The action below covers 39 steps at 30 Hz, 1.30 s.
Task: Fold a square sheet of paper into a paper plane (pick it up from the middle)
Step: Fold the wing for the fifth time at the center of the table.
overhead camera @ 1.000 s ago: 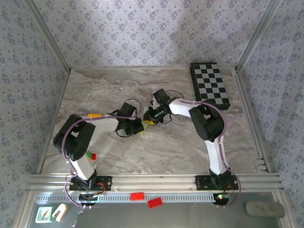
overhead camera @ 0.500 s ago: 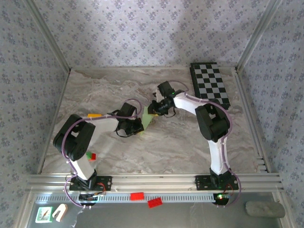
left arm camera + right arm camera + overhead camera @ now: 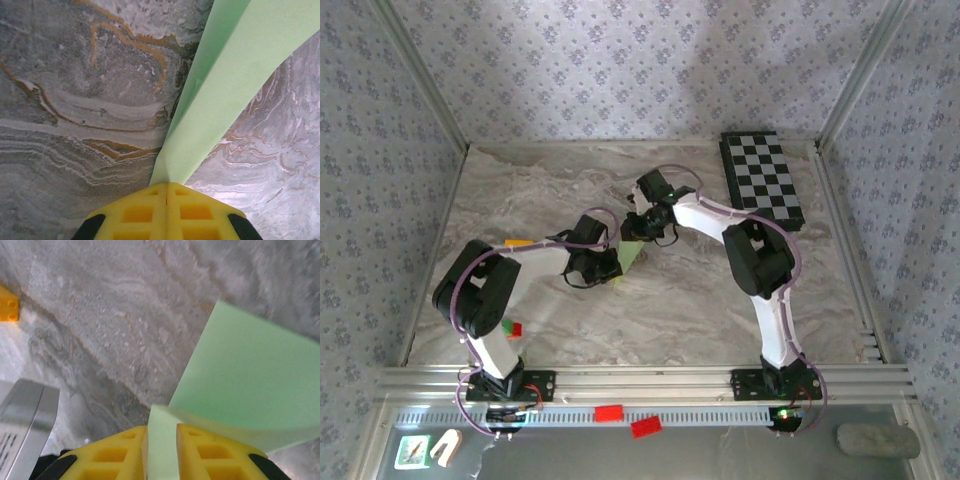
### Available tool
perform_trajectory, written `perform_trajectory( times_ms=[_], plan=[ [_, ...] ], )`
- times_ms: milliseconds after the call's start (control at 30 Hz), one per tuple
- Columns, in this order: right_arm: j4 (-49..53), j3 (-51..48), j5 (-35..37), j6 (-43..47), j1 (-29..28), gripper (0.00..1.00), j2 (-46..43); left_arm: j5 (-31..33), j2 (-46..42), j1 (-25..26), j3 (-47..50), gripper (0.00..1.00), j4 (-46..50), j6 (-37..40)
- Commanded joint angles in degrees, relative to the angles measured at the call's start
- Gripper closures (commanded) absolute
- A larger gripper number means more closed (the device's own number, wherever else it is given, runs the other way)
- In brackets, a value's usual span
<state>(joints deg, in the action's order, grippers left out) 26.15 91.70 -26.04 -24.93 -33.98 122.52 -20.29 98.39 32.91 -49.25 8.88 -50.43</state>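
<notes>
The square sheet of paper [image 3: 631, 256] is plain light green, thin and unprinted, and it sits near the middle of the marble table [image 3: 540, 190], held by the left gripper. From above it shows as a small narrow wedge, with the left gripper [image 3: 612, 268] at its near end and the right gripper [image 3: 640, 232] at its far end. The left wrist view adds detail. There the paper [image 3: 225, 75] fans out from the left gripper [image 3: 167, 190] as a long, smoothly bowed strip that widens toward the upper right, lifted off the marble. The yellow fingers [image 3: 135, 212] are pressed flat together with the sheet's edge clamped between them. The right wrist view shows the other end. A curled layer of the sheet [image 3: 245, 385] passes through the narrow gap of the right gripper [image 3: 161, 432], whose jaws are still partly open around it, while a flat panel stretches away above the stone. The top view also shows a black-and-white checkered board [image 3: 763, 180] lying at the table's far right, well apart from the paper.
</notes>
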Motion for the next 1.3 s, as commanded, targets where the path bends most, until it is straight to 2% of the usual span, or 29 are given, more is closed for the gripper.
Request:
perform_trajectory(
  times_ms=[0, 633, 800, 900, 1100, 1267],
  plan=[
    [2.9, 2.3, 3.3, 1.0, 1.0, 0.78, 2.4, 0.7, 2.3, 0.1, 0.8, 1.00, 5.8, 0.9],
    [3.1, -0.7, 6.0, 0.4, 4.3, 0.78, 4.8, -0.2, 0.7, 0.3, 0.0, 1.00, 5.2, 1.0],
    [1.8, -3.0, 5.3, 0.1, 5.3, 0.78, 4.7, -2.1, -1.4, 0.2, -1.3, 1.00, 1.3, 1.1],
    [0.5, -4.4, 4.5, 0.3, 5.6, 0.78, 4.5, -2.7, -2.4, 0.1, -2.6, 0.95, -1.6, 0.6],
    [-1.0, -5.6, 3.1, 0.5, 6.0, 0.79, 4.4, -1.4, 0.5, -0.3, -4.4, 0.93, -4.0, -1.2],
    [-1.8, -6.1, 2.3, 0.4, 6.2, 0.79, 4.4, -0.2, 3.7, -0.4, -5.5, 0.97, -2.1, -1.9]
  ],
)
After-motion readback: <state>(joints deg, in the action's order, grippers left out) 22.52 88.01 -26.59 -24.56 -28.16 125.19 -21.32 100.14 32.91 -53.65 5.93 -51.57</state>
